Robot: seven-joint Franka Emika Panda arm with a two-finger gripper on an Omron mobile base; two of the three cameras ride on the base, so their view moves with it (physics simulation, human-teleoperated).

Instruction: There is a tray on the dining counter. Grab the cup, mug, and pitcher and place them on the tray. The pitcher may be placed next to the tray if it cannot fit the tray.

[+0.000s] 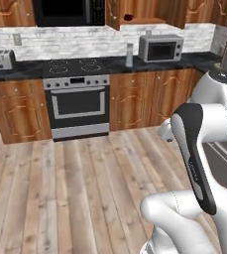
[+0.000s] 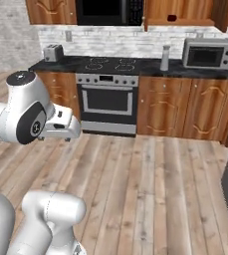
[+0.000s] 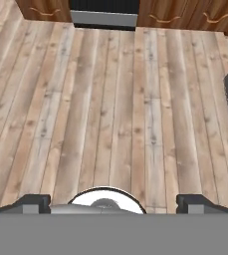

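1. Wooden floor planks [image 3: 110, 99] run from the left towards the far oven [image 1: 78, 106]; a dark red mug shows in the open wall cabinet, but the tray can't be made out from this spot.
2. Pincer [image 3: 113, 201] hangs wide open over the floor, gripping nothing.
3. Judgement: drive the base forward to the back counter before reaching.

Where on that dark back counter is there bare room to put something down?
Free: the dark counter stretch between the black stovetop and the grey canister. Crowded: the silver microwave fills the right end, and the silver toaster sits at the left end.
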